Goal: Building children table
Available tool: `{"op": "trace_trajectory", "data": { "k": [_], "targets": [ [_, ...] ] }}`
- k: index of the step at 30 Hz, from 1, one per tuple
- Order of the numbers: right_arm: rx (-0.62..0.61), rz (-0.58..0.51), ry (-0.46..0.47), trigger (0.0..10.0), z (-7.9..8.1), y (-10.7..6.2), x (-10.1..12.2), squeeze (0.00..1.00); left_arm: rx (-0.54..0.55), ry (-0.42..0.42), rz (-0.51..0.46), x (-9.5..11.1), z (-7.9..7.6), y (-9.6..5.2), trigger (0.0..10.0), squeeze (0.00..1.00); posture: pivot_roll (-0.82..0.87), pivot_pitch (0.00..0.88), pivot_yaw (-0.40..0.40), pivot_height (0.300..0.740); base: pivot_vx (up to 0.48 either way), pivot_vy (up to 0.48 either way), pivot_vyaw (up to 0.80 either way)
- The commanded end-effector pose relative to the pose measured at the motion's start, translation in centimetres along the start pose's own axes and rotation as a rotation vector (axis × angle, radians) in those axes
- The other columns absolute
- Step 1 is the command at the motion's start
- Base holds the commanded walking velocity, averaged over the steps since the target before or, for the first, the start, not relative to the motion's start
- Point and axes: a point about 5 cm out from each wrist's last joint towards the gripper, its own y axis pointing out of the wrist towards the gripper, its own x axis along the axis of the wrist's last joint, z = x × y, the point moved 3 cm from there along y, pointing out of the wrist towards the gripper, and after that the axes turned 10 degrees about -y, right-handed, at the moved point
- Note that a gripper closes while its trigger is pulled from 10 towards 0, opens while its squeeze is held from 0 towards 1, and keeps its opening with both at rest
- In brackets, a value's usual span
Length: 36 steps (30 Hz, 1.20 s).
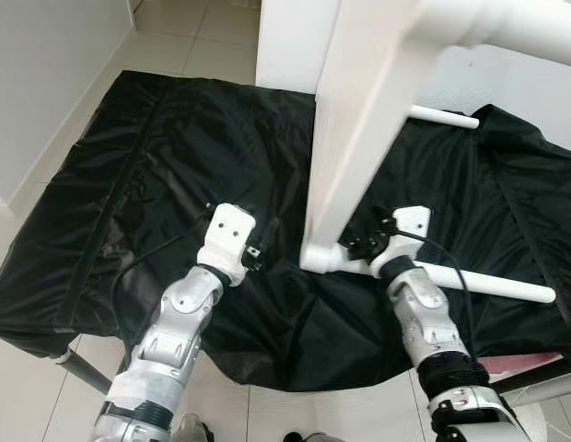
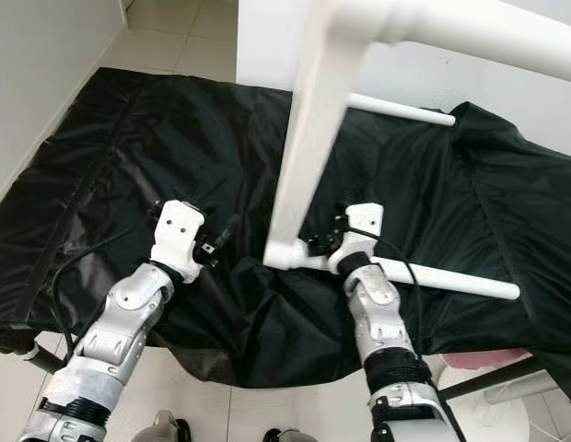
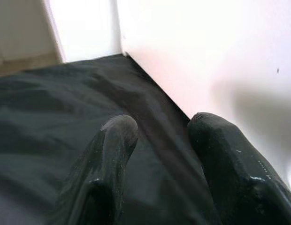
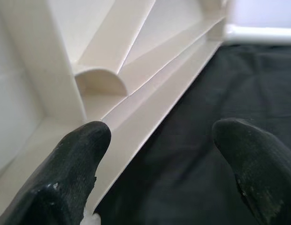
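Tabletop: white plastic children's tabletop (image 1: pixel 359 138) stood on its edge on the black sheet (image 1: pixel 157 166), leaning, with its lower corner resting on the cloth.
Legs: one white tubular leg (image 1: pixel 488 284) ran out from that lower corner along the sheet; a second leg (image 1: pixel 444 117) stuck out farther back; a third (image 1: pixel 506 26) projected from the tabletop's upper corner.
Right gripper: right gripper (image 4: pixel 159 154) sat just beside the tabletop's lower corner, fingers spread apart, one fingertip (image 4: pixel 84 145) before the ribbed underside of the panel, the other (image 4: pixel 248 150) over the sheet; nothing was clamped.
Left gripper: left gripper (image 3: pixel 157 133) hovered over the sheet on the tabletop's other side, near its face, fingers parted and holding nothing.
Sheet: black cloth covered a low surface beneath the tabletop, wrinkled around the corner.
Floor: pale tiles (image 1: pixel 175 37) lay beyond the sheet.
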Motion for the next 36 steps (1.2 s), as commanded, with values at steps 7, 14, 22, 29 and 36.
{"op": "trace_trajectory", "data": {
  "k": [7, 14, 22, 29, 36],
  "targets": [
    [0.091, 0.02, 0.029, 10.0, 3.1, 1.6, -0.3, 0.0, -0.016, 0.045, 0.043, 0.5, 2.2, -1.2, 10.0, 0.0, 0.09, 0.115, -0.119, 0.74, 0.0, 0.0, 0.0],
    [0.09, 0.007, 0.06, 10.0, 4.2, 2.6, 0.1, 0.0, -0.065, 0.124, 0.122, 0.8, 4.1, -3.5, 10.0, 0.0, 0.1, 0.117, -0.125, 0.74, 0.0, 0.0, 0.0],
    [0.014, -0.044, 0.065, 10.0, 3.3, 2.4, 0.8, 0.0, -0.157, 0.021, 0.115, 2.6, 3.4, -5.5, 10.0, 1.0, 0.11, 0.116, -0.15, 0.74, 0.0, 0.0, 0.0],
    [-0.043, -0.079, 0.004, 10.0, 1.0, 1.1, 1.4, 0.0, -0.198, -0.084, 0.019, 5.4, 1.8, -5.1, 10.0, 1.0, 0.11, 0.106, -0.155, 0.74, 0.0, 0.0, 0.0],
    [-0.085, -0.08, -0.023, 10.0, -0.8, 0.3, 1.5, 0.0, -0.223, -0.127, -0.03, 6.8, 0.4, -4.4, 10.0, 1.0, 0.1, 0.096, -0.155, 0.74, 0.0, 0.0, 0.0]
  ]
}}
